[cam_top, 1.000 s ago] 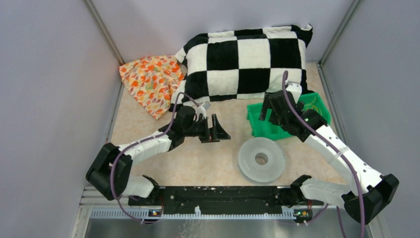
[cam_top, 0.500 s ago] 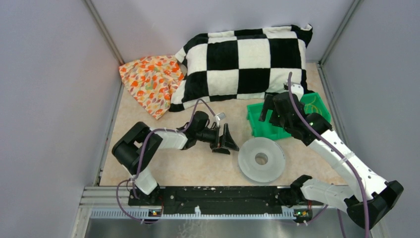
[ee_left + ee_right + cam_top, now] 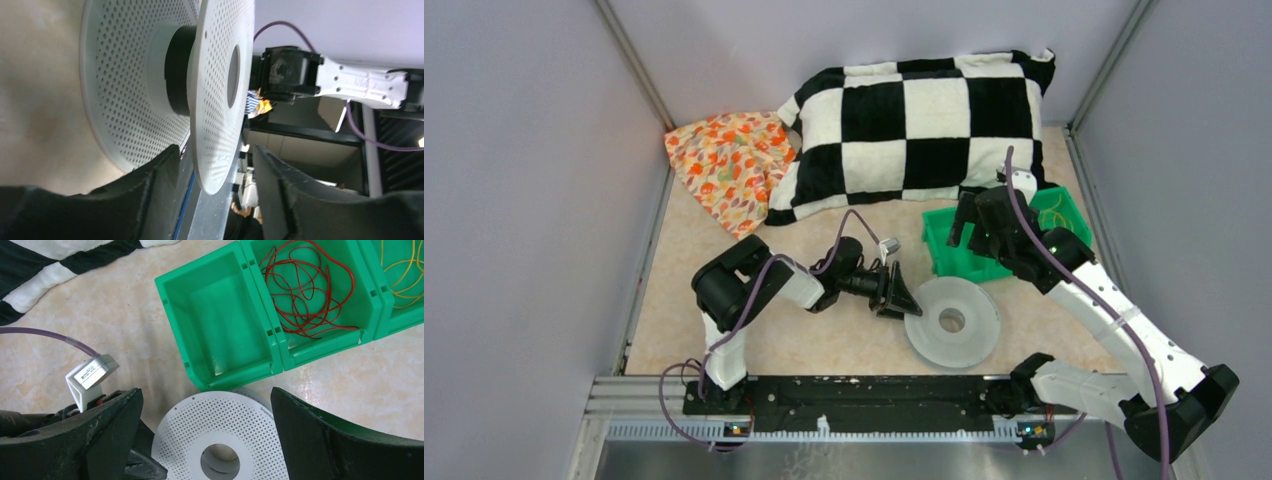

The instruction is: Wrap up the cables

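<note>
Nearest us, our left gripper (image 3: 215, 167) lies low, its fingers spread either side of the thin upper flange of the pale grey, perforated plastic spool (image 3: 952, 321). We judge that a pinch so near the rim could tip the light disc or skid it across the smooth beige tabletop (image 3: 844, 342). Beyond, our right gripper (image 3: 205, 395) hangs wide apart and empty above the glossy green plastic bin (image 3: 220, 320), where thread-thin red cables (image 3: 305, 287) lie tangled in the middle pocket and yellow ones (image 3: 405, 270) in the next, their loops likely to snag when lifted.
</note>
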You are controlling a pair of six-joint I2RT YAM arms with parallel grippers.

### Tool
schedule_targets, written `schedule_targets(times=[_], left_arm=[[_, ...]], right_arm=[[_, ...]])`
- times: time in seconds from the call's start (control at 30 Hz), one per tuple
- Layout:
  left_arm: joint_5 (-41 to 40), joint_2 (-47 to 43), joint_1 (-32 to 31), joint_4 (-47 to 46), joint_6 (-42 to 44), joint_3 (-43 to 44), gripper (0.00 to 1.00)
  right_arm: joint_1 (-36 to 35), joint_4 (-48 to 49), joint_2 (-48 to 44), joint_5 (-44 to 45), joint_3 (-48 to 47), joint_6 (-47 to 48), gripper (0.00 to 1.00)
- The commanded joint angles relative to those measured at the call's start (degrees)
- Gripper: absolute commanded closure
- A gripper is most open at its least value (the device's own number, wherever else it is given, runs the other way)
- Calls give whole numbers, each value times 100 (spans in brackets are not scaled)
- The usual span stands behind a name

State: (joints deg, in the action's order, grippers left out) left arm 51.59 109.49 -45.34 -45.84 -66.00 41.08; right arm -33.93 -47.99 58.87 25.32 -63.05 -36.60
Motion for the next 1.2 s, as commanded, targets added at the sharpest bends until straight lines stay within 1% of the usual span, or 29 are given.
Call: schedule_targets(times=[0.0, 0.03, 0.07, 0.13, 0.17, 0.27, 0.3, 0.33, 0.37, 0.43, 0.5, 0.6, 0.63, 0.67, 0.73, 0.8, 0.83, 0.9, 1.07, 1.17], left_arm=[[-82, 257, -76, -1641, -808, 49, 42], [-104, 303, -100, -1706, -877, 76, 43], [-115, 337, -118, -1736, -926, 103, 48], [-135, 400, -165, -1723, -956, 165, 52], [-166, 410, -190, -1666, -940, 186, 56], [-208, 406, -204, -1207, -779, 277, 77], [-228, 359, -210, -1104, -741, 270, 88], [-244, 300, -204, -998, -686, 269, 95], [-246, 211, -203, -841, -606, 283, 100], [-277, -76, -203, -324, -330, 352, 100], [-351, -536, -203, 568, 163, 514, 100], [-716, -1396, -203, 2693, 1283, 973, 100], [-937, -1712, -203, 3713, 1670, 1168, 100], [-1159, -2005, -203, 4432, 2084, 1370, 100], [-1831, -2477, -199, 5950, 2810, 1900, 100], [-2529, -2796, -194, 7229, 3248, 2471, 100], [-2749, -2939, -188, 7613, 3409, 2691, 100], [-3056, -3230, -178, 8050, 3566, 2978, 100], [-3149, -3513, -181, 8263, 3817, 3197, 100], [-3845, -3477, -174, 8471, 3957, 3499, 100]], right_arm=[[51, -63, -118, -82, -319, 2, 1], [47, -55, -128, -85, -304, -15, 1], [50, -40, -142, -90, -282, -33, 1], [48, -28, -163, -130, -255, -64, 1], [46, -35, -170, -184, -272, -73, 1], [52, -33, -181, -367, -391, -113, 1], [49, -25, -206, -403, -430, -128, 1], [52, 1, -228, -446, -458, -138, 1], [50, 8, -268, -468, -477, -151, 1], [53, 7, -349, -483, -489, -163, 1], [52, -12, -420, -453, -507, -150, 1], [48, -89, -479, -329, -620, -83, 1], [47, -122, -490, -281, -668, -59, 1], [50, -142, -491, -224, -734, -29, 1], [47, -238, -460, -196, -981, 47, 1], [51, -349, -381, -235, -1353, 124, 1], [52, -385, -353, -249, -1510, 155, 1], [47, -365, -332, -271, -1707, 191, 1], [48, -103, -477, -286, -1656, 260, 1], [50, -155, -499, -310, -1656, 275, 1]])
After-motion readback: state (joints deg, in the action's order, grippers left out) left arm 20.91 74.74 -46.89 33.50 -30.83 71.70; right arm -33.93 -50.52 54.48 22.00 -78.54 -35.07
